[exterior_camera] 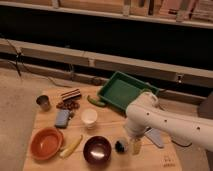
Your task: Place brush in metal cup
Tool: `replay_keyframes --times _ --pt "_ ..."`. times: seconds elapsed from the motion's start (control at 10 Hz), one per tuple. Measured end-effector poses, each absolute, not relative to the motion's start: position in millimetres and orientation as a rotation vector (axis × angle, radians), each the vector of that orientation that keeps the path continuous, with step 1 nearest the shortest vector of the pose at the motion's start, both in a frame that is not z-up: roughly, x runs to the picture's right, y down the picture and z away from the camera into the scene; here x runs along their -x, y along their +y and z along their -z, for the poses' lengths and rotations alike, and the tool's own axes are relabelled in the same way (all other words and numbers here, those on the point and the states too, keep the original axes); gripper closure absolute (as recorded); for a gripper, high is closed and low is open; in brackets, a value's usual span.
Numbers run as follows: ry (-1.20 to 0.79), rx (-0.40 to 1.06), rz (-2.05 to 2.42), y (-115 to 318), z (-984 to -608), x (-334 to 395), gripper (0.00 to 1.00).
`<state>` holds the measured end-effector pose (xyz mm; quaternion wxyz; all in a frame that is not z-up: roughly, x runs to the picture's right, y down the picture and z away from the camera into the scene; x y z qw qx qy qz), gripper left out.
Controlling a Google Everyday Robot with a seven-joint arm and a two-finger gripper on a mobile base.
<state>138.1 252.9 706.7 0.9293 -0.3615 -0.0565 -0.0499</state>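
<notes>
The brush's round black head [120, 146] lies on the wooden table [110, 127] near the front edge, just right of a dark bowl [97, 149]. Its handle is hidden under my arm. My gripper [133, 145] hangs from the white arm [165, 122] and is above the table, right beside the black head. The metal cup [44, 102] stands upright at the table's far left corner, well away from the gripper.
A white paper cup [89, 118] stands mid-table. An orange bowl [46, 142] and a yellow stick [71, 146] are at the front left. A green tray [125, 90] sits at the back. A blue-grey block [62, 118], brown snacks [70, 105] and a grey flat piece [154, 137] lie around.
</notes>
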Motion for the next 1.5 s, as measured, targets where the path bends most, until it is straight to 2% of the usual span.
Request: replay_keyframes --times 0.5,1.0,1.5 --pt "-0.103 0.75 -0.036 275 -734 -161 0.2" --pt "-0.068 0.732 -0.125 292 -742 -177 0.2" --pt "-0.051 0.72 -0.091 285 -757 -178 0.2"
